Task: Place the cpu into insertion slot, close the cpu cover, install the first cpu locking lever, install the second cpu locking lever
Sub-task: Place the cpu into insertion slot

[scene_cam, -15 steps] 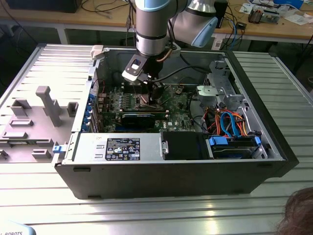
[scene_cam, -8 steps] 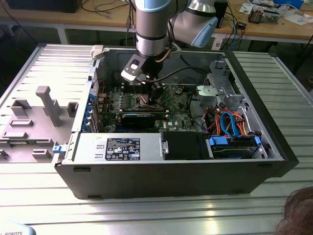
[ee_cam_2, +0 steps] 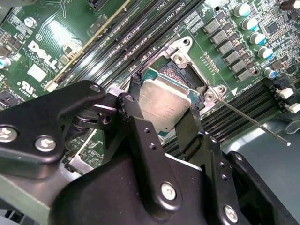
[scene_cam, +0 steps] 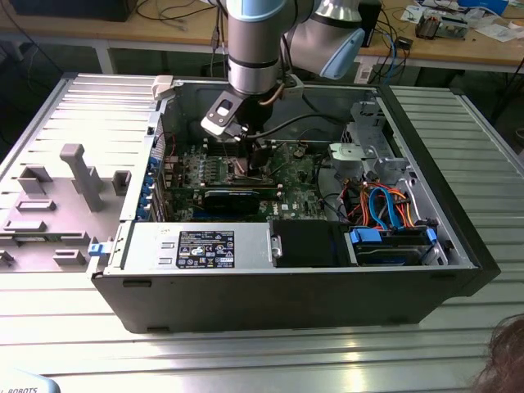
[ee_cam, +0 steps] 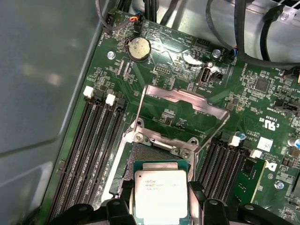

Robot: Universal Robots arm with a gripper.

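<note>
Ribbed metal table (scene_cam: 246, 360), open PC case (scene_cam: 286, 295) at its middle. Wooden workbench (scene_cam: 123, 31) with cables behind. Grey fixture blocks (scene_cam: 78, 176) on table's edge at exterior view's left. Green motherboard (ee_cam: 154, 51) on case floor, arm reaching down into case. Gripper (ee_cam_2: 164, 107) narrow, fingers (ee_cam_2: 132, 101) pinching cpu (ee_cam: 161, 197) by two opposite edges. cpu over insertion slot (ee_cam: 150, 152), mid-board between memory slots (ee_cam: 93, 140); contact with slot: cannot tell. cpu cover (ee_cam: 178, 96) swung up, standing open. Thin locking lever (ee_cam_2: 253, 120) sticks out from slot corner.
</note>
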